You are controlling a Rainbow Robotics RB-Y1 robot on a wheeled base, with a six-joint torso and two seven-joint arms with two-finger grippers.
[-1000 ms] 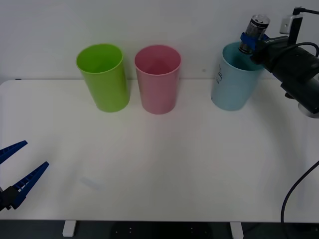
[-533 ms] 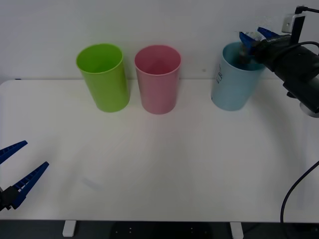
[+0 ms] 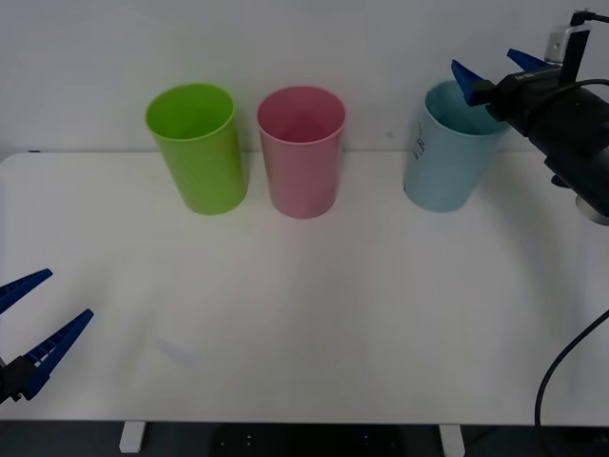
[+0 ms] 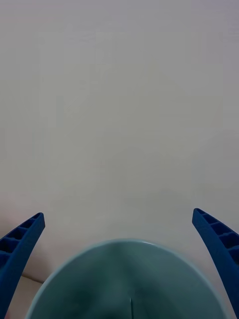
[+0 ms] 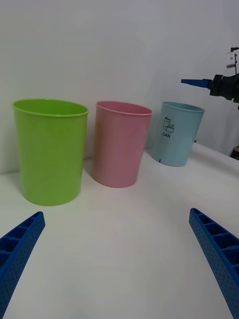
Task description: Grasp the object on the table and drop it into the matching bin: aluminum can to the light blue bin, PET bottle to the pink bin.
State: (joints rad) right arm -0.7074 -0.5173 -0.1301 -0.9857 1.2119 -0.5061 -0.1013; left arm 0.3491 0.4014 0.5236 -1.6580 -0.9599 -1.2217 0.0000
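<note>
The light blue bin (image 3: 445, 150) stands at the back right of the white table (image 3: 314, 305); its side bears a dark mark reading CAN (image 5: 168, 128). My right gripper (image 3: 497, 74) hovers open just above its rim, nothing between the blue fingers (image 4: 20, 249). The right wrist view looks down into the light blue bin (image 4: 124, 279); the aluminum can is hidden. The pink bin (image 3: 302, 150) stands at the back centre. My left gripper (image 3: 33, 319) waits open high over the table's front left corner.
A lime green bin (image 3: 195, 145) stands left of the pink bin. A white wall rises right behind the bins. A black cable (image 3: 561, 371) hangs at the right edge.
One second ago my right gripper held the can over the light blue bin. Its fingers opened, the can dropped from sight into the bin, and the fingers now stand wider apart.
</note>
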